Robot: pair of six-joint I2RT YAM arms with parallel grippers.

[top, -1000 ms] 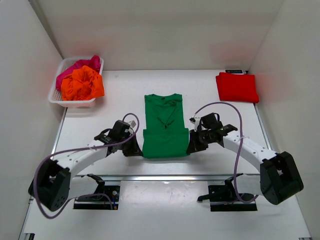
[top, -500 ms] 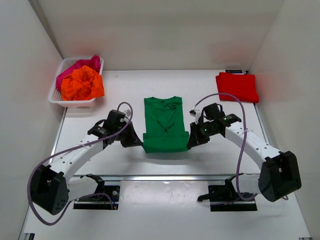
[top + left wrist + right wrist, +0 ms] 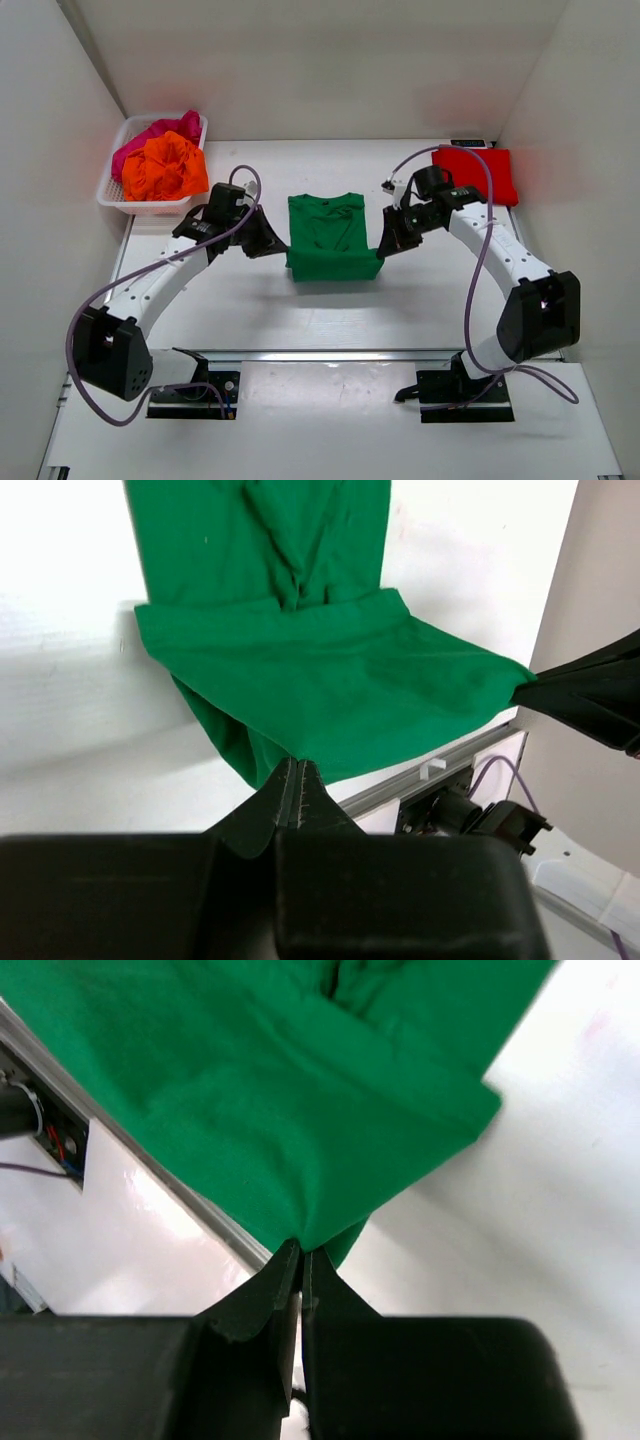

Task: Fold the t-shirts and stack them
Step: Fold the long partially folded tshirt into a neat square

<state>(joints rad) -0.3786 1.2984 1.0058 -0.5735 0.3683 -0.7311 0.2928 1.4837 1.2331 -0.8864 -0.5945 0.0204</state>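
Note:
A green t-shirt lies mid-table, its near half lifted and folded back over the far half. My left gripper is shut on the shirt's bottom left corner, and my right gripper is shut on the bottom right corner. The hem hangs stretched between the two grippers above the table. A folded red t-shirt rests at the far right. An orange t-shirt and a magenta-pink one are bunched in the basket.
A white lattice basket stands at the far left against the wall. White walls close in the table on the left, back and right. A metal rail runs along the near edge by the arm bases.
Both grippers have carried the green shirt's bottom hem away from the near edge toward the collar, so the shirt now looks about half as long.

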